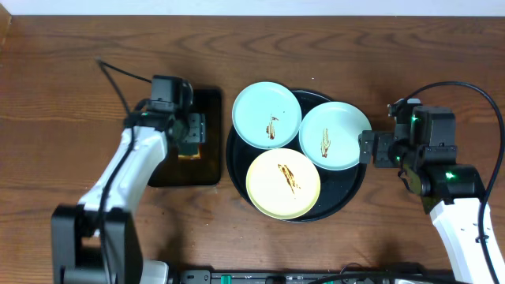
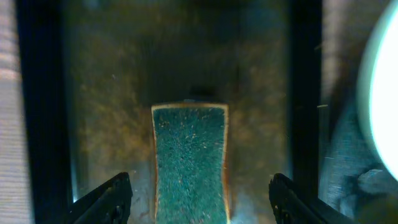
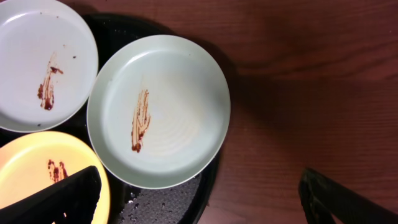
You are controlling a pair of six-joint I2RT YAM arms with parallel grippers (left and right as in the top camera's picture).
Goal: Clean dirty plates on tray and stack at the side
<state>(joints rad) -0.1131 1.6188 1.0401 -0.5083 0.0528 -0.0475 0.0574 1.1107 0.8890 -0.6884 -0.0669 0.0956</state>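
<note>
The round black tray (image 1: 344,189) carries all three smeared plates, crowded edge to edge. The yellow plate (image 1: 282,183) is nearest, one blue plate (image 1: 334,135) sits at right, and the other blue plate (image 1: 266,114) is far left, reaching over the rim. Just left, a small rectangular tray (image 1: 185,175) holds a sponge (image 2: 190,162). Bare worktop (image 1: 63,95) lies right and far. The right pincer (image 1: 369,147) hangs spread wide beside the right plate's edge. The left pincer (image 2: 200,196) points down, jaws wide astride the sponge without touching it.
</note>
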